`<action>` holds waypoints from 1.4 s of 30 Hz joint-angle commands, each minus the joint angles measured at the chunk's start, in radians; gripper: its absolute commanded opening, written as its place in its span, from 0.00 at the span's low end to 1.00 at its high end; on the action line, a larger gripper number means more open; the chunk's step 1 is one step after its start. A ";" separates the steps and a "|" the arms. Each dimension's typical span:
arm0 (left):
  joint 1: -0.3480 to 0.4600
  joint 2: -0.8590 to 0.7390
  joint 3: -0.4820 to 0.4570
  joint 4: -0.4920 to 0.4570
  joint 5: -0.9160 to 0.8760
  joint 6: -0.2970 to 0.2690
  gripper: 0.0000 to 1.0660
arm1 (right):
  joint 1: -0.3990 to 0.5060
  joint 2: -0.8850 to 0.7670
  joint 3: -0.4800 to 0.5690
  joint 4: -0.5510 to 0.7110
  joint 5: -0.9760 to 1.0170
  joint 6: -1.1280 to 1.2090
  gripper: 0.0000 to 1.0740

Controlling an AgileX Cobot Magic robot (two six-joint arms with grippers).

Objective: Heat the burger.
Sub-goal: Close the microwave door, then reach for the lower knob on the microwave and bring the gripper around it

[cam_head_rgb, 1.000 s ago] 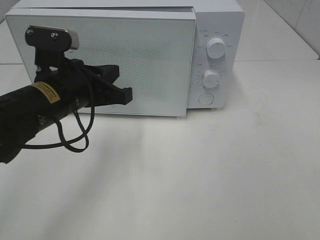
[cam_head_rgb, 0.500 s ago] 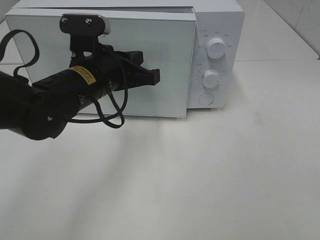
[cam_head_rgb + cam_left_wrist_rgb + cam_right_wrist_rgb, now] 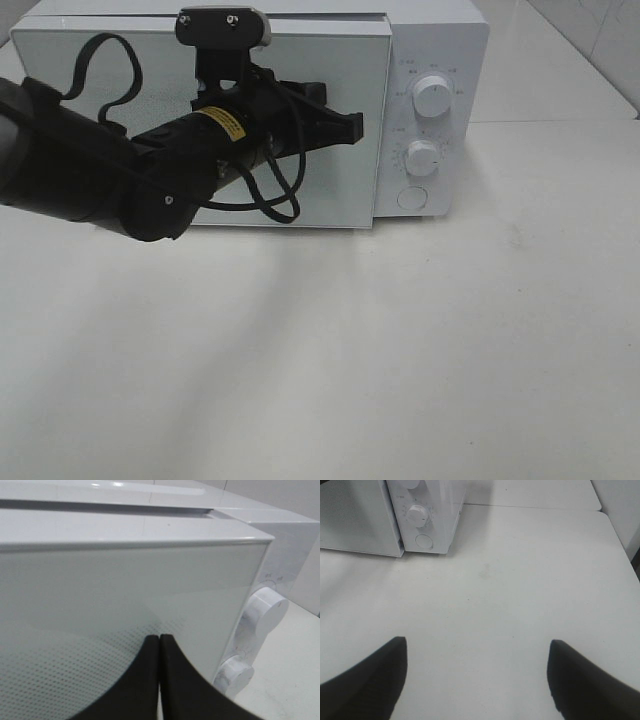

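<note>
The burger is not in view in any frame. A white microwave (image 3: 440,40) stands at the back of the table, and its frosted glass door (image 3: 330,190) covers the cavity. My left gripper (image 3: 352,125) is shut and empty. It is held in front of the upper right part of the door, pointing towards the knobs. In the left wrist view its fingers (image 3: 150,680) are pressed together just in front of the door glass (image 3: 125,590). My right gripper (image 3: 477,641) is open and empty over bare table, in front and to the right of the microwave (image 3: 427,510).
The control panel has an upper knob (image 3: 431,96), a lower knob (image 3: 422,158) and a round button (image 3: 411,198). The knobs also show in the left wrist view (image 3: 267,615). The left arm's cable (image 3: 270,205) hangs in front of the door. The white table (image 3: 400,350) spreads in front.
My left arm has moved up and to the right across the door front, its shut tip going from the door's middle to near its right edge. The microwave has not moved.
</note>
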 commanded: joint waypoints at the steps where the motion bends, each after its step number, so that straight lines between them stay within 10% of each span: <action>1: 0.003 0.025 -0.061 -0.028 0.003 0.001 0.00 | -0.003 -0.027 0.007 0.003 -0.014 -0.006 0.70; 21: 0.075 0.080 -0.180 -0.039 0.069 0.001 0.00 | -0.003 -0.027 0.007 0.003 -0.014 -0.006 0.70; 42: -0.033 -0.043 -0.176 0.030 0.557 -0.003 0.06 | -0.003 -0.027 0.007 0.003 -0.014 -0.006 0.70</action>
